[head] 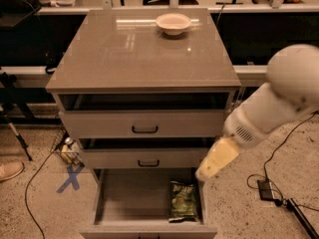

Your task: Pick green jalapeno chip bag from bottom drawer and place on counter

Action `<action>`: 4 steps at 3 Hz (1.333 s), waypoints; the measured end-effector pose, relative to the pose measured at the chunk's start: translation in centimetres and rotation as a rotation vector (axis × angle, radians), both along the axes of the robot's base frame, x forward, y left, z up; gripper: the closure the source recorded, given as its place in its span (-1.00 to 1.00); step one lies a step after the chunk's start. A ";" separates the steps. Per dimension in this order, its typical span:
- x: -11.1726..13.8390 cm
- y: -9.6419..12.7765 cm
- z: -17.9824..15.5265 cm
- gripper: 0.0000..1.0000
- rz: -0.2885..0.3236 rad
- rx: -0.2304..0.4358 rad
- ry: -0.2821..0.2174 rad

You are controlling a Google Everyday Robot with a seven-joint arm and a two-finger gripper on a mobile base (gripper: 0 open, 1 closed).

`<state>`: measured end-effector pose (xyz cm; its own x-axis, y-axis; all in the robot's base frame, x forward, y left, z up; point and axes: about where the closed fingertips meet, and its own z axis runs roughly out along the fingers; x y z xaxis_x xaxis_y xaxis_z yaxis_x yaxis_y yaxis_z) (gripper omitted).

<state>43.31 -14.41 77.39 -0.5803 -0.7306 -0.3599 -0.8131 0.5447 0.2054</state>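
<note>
Jaws: can't tell if open. Your gripper point(206, 171) hovers by the bottom drawer point(128, 197), so you're on the reach; next, drop onto the chip bag point(183, 201).

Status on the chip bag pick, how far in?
Done: the bottom drawer stands open, with the green jalapeno chip bag lying at its right side. In hand: the gripper hangs above the drawer's right edge, close to the bag but not on it. Left: grasp, lift, and place on the counter, where a pale bowl sits at the back.
</note>
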 end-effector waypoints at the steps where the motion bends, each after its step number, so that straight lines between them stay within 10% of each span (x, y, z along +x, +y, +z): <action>1: -0.9 0.6 -1.8 -1.00 -0.007 0.003 0.031; 2: -0.9 0.6 -1.8 -1.00 -0.007 0.003 0.032; 4: 2.1 2.8 -14.1 -1.00 -0.117 0.062 0.096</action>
<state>45.39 -11.62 63.32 -0.6942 -0.6339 -0.3411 -0.7197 0.6187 0.3150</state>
